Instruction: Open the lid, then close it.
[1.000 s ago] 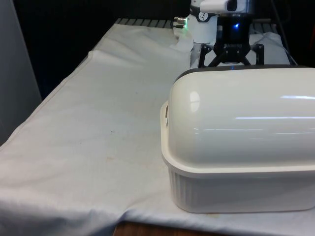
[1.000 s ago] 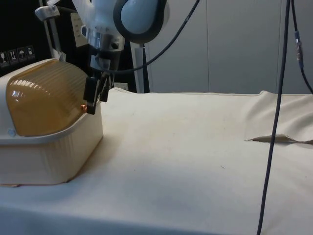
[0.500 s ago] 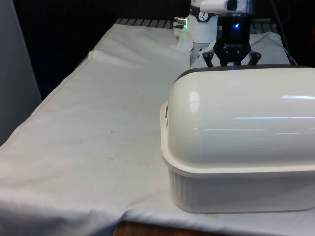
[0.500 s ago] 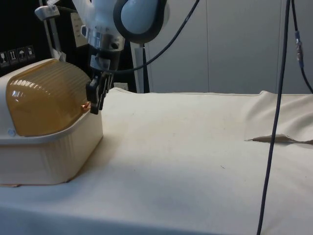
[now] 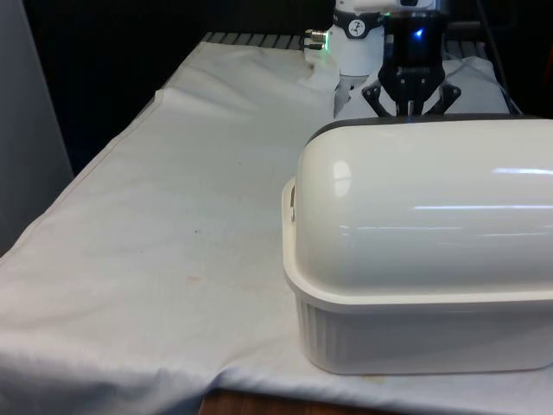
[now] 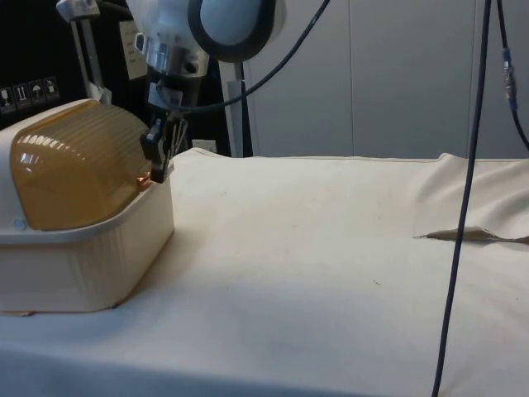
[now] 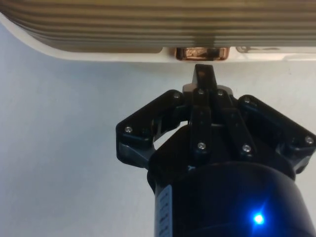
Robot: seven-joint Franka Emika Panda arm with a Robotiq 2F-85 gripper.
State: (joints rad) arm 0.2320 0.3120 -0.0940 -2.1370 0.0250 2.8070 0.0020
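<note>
The hand (image 7: 203,74) is pinched shut and holds nothing, just beside the lid (image 6: 78,161)'s small copper tab (image 7: 200,53) — to open it, catch that tab and lift slowly toward 12 o'clock.

A white cloth (image 6: 331,248) covers the tabletop, wrinkled toward its far corner. Behind the cloth stand pale grey panels (image 6: 397,74); black curtains (image 5: 130,52) hang beyond it.

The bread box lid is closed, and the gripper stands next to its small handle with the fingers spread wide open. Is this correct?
Not quite. The fingers are shut together, as the wrist view shows. The rest holds: the lid of the bread box is closed, and the gripper stands next to its small handle.
</note>
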